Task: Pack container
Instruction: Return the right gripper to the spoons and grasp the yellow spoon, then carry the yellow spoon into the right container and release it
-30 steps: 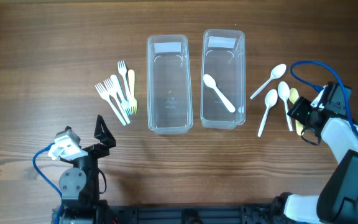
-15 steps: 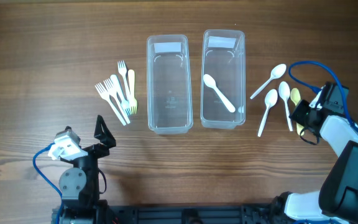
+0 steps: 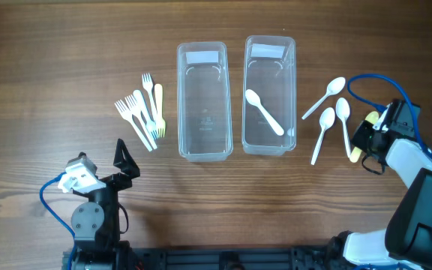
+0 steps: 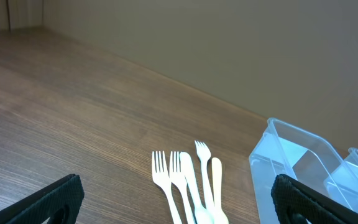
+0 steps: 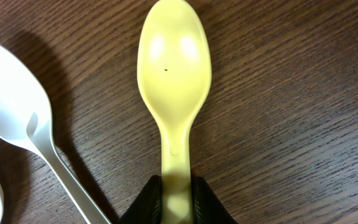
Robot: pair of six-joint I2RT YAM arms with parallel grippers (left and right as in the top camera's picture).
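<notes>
Two clear containers stand mid-table: the left one (image 3: 202, 112) is empty, and the right one (image 3: 270, 71) holds a white spoon (image 3: 265, 112). A yellow spoon (image 5: 174, 74) lies on the wood at the right. My right gripper (image 5: 176, 190) is shut on its handle, and from overhead the gripper (image 3: 366, 139) covers most of that spoon (image 3: 369, 118). Three white spoons (image 3: 323, 129) lie just left of it. Several forks (image 3: 142, 112) lie left of the containers. My left gripper (image 3: 123, 160) rests open near the front left, with nothing between its fingers.
In the left wrist view the forks (image 4: 185, 180) lie ahead of the open left gripper (image 4: 176, 202), with a container wall (image 4: 291, 155) to the right. A white spoon (image 5: 17, 118) lies close beside the yellow one. A blue cable (image 3: 366, 79) loops above the right arm.
My right gripper has closed onto the yellow spoon's handle, and the spoon's bowl has shifted slightly right. The left arm has not moved.
</notes>
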